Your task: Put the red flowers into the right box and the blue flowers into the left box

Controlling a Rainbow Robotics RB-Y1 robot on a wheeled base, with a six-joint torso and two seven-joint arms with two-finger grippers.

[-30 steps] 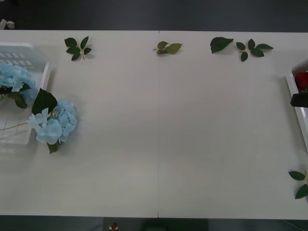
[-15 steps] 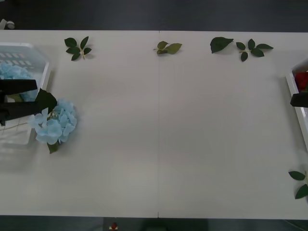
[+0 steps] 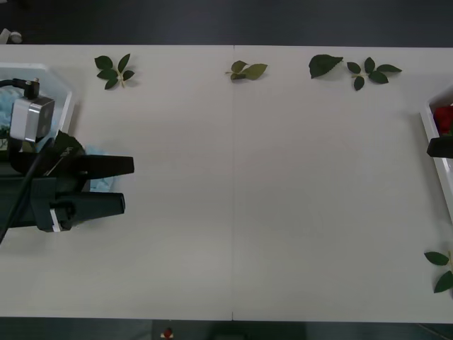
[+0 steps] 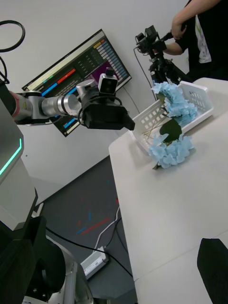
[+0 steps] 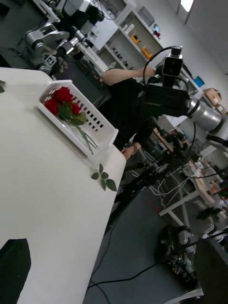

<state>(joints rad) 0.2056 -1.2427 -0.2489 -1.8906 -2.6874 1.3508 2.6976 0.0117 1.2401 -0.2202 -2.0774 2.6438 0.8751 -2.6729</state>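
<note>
Left tool advanced over blue flowers, open

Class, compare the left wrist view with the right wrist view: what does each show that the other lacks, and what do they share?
Left wrist view, not the right: the red flowers lying in the right box, a loose leaf sprig near the table edge, and the right gripper held beyond that edge.
Right wrist view, not the left: blue flowers in the left box, another blue flower on the table beside it, and the open left gripper.
Both: the white table.
</note>
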